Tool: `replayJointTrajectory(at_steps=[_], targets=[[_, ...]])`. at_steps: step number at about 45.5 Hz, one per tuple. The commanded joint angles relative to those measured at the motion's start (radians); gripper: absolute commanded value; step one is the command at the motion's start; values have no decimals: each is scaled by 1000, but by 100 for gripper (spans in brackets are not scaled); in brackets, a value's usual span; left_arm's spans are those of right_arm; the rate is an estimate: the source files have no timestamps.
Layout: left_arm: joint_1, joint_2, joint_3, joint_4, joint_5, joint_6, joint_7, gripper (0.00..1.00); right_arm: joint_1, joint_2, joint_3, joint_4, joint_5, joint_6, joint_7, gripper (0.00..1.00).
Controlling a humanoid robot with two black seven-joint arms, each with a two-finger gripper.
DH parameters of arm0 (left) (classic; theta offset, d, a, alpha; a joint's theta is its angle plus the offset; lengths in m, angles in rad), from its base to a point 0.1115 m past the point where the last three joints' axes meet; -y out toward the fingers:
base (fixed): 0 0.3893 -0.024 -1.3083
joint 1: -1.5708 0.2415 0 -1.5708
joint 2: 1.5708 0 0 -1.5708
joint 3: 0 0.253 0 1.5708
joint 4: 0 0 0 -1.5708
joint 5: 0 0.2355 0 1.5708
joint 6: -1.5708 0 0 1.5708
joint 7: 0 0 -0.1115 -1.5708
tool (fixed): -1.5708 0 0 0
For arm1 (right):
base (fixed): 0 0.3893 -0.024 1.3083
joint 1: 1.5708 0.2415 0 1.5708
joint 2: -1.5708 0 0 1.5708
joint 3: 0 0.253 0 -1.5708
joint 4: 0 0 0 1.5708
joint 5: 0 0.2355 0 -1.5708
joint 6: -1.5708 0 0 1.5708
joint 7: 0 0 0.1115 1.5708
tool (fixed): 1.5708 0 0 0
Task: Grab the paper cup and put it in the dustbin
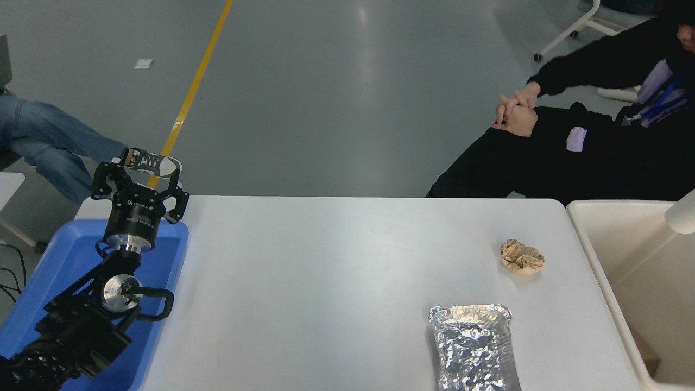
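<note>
Only the base end of the off-white paper cup [683, 214] shows at the picture's right edge, above the opening of the cream dustbin [600, 255]. The rest of the cup runs out of frame. My right gripper is out of view past the right edge, so what holds the cup is hidden. My left gripper [138, 174] is parked open and empty over the blue tray [65, 255] at the lower left.
A crumpled brown paper ball [522, 257] lies near the table's right side. A silver foil container [473, 347] sits at the front right. A person in black [586, 146] sits beyond the far right; a person's jeans-clad leg [49, 146] is at the far left.
</note>
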Motion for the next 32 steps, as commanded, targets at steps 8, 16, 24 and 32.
replayJointTrajectory(at_steps=[8, 16, 24, 32], targets=[[0, 0, -1, 0, 1, 0, 0, 99, -512, 131, 310, -507, -108, -36, -6, 0], [0, 0, -1, 0, -1, 0, 0, 99, -666, 210, 360, -648, -108, -62, -5, 0], [0, 0, -1, 0, -1, 0, -1, 99, -720, 247, 367, -689, -108, -99, -6, 0], [0, 0, -1, 0, -1, 0, 0, 99, -755, 275, 367, -723, -106, -120, -20, 0]])
